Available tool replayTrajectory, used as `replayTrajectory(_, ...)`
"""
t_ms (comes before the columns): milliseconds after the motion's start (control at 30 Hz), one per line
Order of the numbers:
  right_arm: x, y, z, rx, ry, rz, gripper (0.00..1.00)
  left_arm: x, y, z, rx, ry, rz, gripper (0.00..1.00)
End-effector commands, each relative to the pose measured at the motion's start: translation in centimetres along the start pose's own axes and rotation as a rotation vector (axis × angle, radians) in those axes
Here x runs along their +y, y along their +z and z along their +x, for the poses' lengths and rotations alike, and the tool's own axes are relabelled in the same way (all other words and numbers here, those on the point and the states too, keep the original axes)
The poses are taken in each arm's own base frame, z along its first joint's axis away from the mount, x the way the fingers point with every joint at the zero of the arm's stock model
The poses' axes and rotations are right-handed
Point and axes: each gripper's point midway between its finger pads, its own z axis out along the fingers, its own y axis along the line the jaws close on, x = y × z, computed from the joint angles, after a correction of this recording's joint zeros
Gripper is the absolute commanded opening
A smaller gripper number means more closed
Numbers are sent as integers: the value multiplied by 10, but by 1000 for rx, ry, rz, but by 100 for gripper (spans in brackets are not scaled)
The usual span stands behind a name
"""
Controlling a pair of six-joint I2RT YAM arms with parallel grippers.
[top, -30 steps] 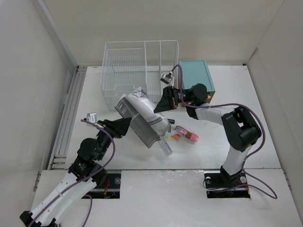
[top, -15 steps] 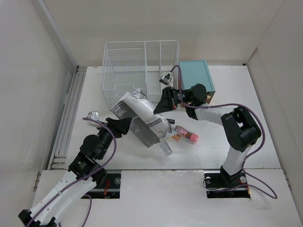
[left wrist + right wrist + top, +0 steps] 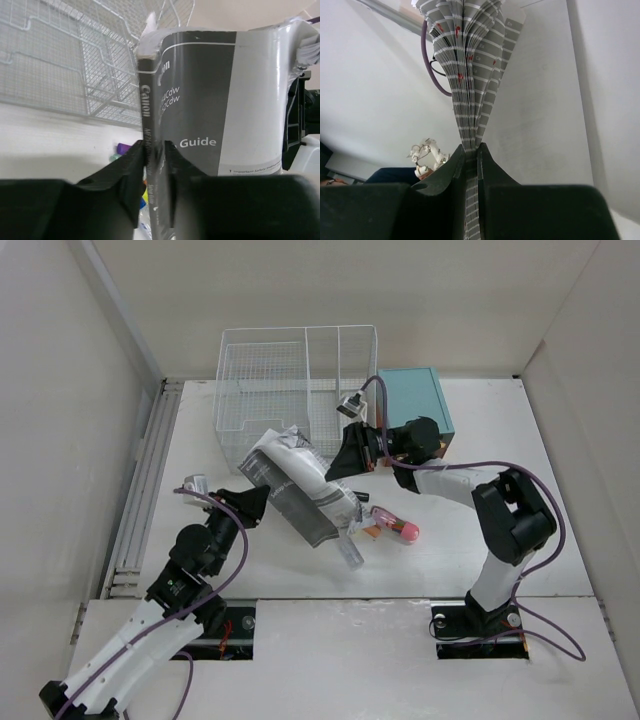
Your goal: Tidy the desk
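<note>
Together, our left gripper (image 3: pixel 154 152) and right gripper (image 3: pixel 470 154) each clamped a grey Canon guide booklet (image 3: pixel 305 502), nearer the desk's (image 3: pixel 195 440) left edge.

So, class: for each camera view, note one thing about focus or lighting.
Top external: soft, even light, faint shadows on the desk. Left wrist: lettering on the manual is sharp, the dark left end effector looks soft. Right wrist: the right end effector is near-black, pages bright.
</note>
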Motion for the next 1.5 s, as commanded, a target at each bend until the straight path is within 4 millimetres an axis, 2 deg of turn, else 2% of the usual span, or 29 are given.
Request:
replayTrajectory(0, 74, 6, 10, 3, -556, -189, 0, -58, -4, -29, -78, -56, 240, 15)
replayTrajectory(100, 74, 6, 10, 3, -556, -189, 0, -71, -3, -28, -62, -47, 293, 12)
replayTrajectory(167, 74, 6, 10, 3, -556, -189, 0, -79, -4, -28, -45, -45, 326, 2)
replayTrajectory(267, 74, 6, 10, 3, -556, -189, 0, -83, -4, -28, -35, -43, 331, 0)
replayTrajectory(333, 74, 6, 10, 3, -556, -189, 0, -98, -9, -44, -57, -41, 365, 0)
replayTrajectory(367, 69, 6, 11, 12, -548, -183, 0, -96, -10, -43, -52, -28, 358, 0)
replayTrajectory(400, 71, 6, 9, 12, -557, -186, 0, -104, -14, -53, -66, -32, 371, 0)
replayTrajectory(467, 64, 6, 9, 23, -548, -179, 1, -108, -18, -62, -72, 0, 358, 0)
replayTrajectory(500, 66, 7, 7, 24, -556, -181, 7, -110, -20, -69, -83, 7, 349, 0)
replayTrajectory(533, 60, 6, 9, 37, -558, -174, 15, -124, -28, -88, -111, 9, 372, 0)
replayTrajectory(600, 58, 4, 4, 42, -572, -165, 27, -129, -31, -97, -106, 45, 361, 0)
replayTrajectory(633, 57, 1, 2, 35, -574, -157, 38, -144, -39, -116, -138, 48, 385, 0)
replayTrajectory(733, 60, -7, -7, 25, -597, -135, 46, -160, -45, -131, -137, 83, 408, 0)
replayTrajectory(767, 58, -12, -10, 22, -610, -120, 53, -174, -51, -145, -153, 79, 432, 0)
replayTrajectory(833, 69, -17, -16, 19, -648, -111, 55, -182, -55, -153, -148, 94, 439, 0)
replayTrajectory(867, 69, -22, -21, 6, -643, -92, 57, -192, -61, -168, -175, 100, 456, 0)
replayTrajectory(1000, 77, -34, -36, -21, -679, -37, 61, -203, -61, -176, -159, 116, 455, 0)
replayTrajectory(1067, 84, -39, -42, -35, -745, -13, 64, -201, -58, -175, -151, 118, 437, 0)
replayTrajectory(1133, 80, -47, -53, -57, -752, 37, 66, -196, -52, -173, -142, 130, 401, 0)
replayTrajectory(1167, 90, -49, -56, -62, -797, 47, 67, -194, -50, -177, -152, 127, 377, 0)
replayTrajectory(1200, 83, -56, -61, -75, -725, 89, 67, -190, -48, -177, -153, 128, 358, 0)
replayTrajectory(1233, 84, -59, -66, -79, -726, 113, 70, -189, -41, -176, -146, 130, 335, 0)
replayTrajectory(1267, 97, -61, -76, -83, -889, 143, 71, -185, -37, -178, -147, 131, 298, 0)
replayTrajectory(1300, 98, -61, -87, -118, -908, 186, 73, -183, -34, -177, -145, 144, 279, 0)
replayTrajectory(1333, 83, -70, -89, -137, -780, 270, 81, -184, -31, -180, -149, 143, 270, 0)
replayTrajectory(1367, 75, -76, -98, -120, -936, 346, 82, -178, -19, -171, -125, 154, 234, 0)
replayTrajectory(1400, 93, -75, -117, -124, -1029, 420, 84, -178, -15, -172, -126, 154, 222, 0)
replayTrajectory(1433, 64, -79, -113, -115, -910, 639, 85, -175, -9, -170, -124, 157, 200, 0)
replayTrajectory(1467, 58, -79, -123, -88, -976, 762, 94, -179, -1, -171, -117, 160, 195, 0)
